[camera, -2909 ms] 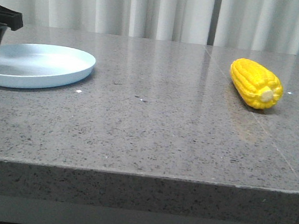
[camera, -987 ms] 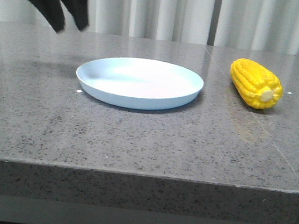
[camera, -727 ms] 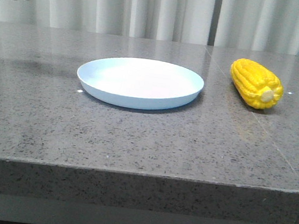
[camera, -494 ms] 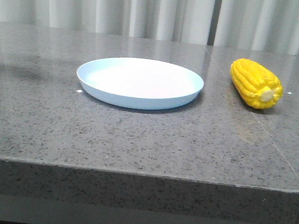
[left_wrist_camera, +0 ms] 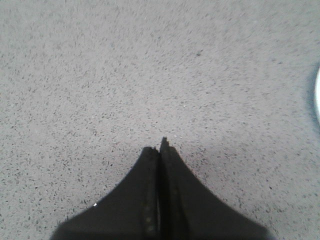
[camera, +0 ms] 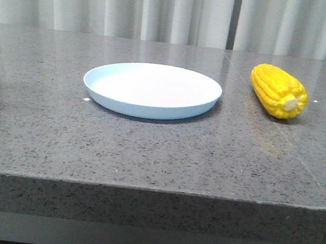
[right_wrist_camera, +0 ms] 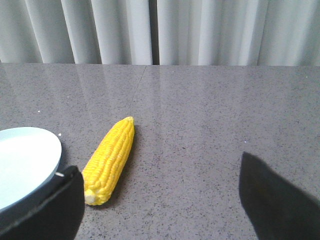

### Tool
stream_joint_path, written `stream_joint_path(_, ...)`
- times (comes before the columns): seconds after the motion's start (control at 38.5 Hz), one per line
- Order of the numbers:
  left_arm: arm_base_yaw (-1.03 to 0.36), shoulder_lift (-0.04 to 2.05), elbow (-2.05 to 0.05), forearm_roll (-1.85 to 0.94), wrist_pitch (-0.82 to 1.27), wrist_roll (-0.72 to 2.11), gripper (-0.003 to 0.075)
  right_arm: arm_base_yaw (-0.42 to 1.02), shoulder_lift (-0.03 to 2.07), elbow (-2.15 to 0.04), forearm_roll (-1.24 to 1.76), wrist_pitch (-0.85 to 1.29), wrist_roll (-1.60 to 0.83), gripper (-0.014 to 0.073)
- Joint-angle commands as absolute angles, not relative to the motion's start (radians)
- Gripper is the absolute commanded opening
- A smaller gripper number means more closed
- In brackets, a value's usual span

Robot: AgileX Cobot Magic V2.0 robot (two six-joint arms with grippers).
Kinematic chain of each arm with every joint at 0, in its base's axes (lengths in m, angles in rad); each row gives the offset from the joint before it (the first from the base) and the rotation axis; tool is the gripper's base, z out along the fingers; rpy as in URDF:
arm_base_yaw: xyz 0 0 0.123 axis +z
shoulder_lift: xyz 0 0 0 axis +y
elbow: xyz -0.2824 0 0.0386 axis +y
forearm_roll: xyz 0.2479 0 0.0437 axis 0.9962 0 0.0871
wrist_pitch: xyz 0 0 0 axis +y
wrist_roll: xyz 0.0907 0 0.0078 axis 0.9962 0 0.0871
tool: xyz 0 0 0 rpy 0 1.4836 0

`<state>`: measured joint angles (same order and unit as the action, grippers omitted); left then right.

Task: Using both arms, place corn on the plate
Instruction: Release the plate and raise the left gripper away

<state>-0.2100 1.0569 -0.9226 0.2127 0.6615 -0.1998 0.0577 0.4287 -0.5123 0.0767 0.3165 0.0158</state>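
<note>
Plate (camera: 152,89) empty, centre of frame on tabletop (camera: 148,150); corn (camera: 278,91) lying at right, near it, untouched. Left tool (left_wrist_camera: 161,150) closed on nothing over bare stone. Right tool (right_wrist_camera: 160,200) spread wide, facing corn. Pickup and placing still to do

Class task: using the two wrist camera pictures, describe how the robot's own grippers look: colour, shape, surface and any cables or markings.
The left gripper shows two matte black fingers, broad at the base and tapering to narrow tips. The right gripper shows two matte black fingers, angular with slanted upper edges. No cables, labels or markings are visible on either, and the front view shows no arm at all.
</note>
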Motion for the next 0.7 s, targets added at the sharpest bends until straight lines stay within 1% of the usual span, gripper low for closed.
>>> stream_joint_path(0.0, -0.207, 0.924, -0.824, 0.224, 0.458, -0.212, -0.002, 0.051, 0.439, -0.548, 0.074, 0.23, 0.006, 0.0647)
stream_joint_path(0.1, -0.207, 0.8, -0.68, 0.224, 0.351, -0.212, -0.002, 0.051, 0.439, -0.548, 0.074, 0.23, 0.006, 0.0647)
stream_joint_path(0.23, -0.207, 0.634, -0.546, 0.227, 0.277, -0.212, -0.002, 0.051, 0.439, -0.548, 0.074, 0.23, 0.006, 0.0647)
stream_joint_path(0.52, -0.207, 0.302, -0.394, 0.244, 0.274, -0.212, -0.002, 0.051, 0.439, -0.546, 0.074, 0.23, 0.006, 0.0647)
stream_joint_path(0.68, -0.207, 0.152, -0.356, 0.244, 0.274, -0.212, -0.002, 0.051, 0.439, -0.546, 0.074, 0.23, 0.006, 0.0647)
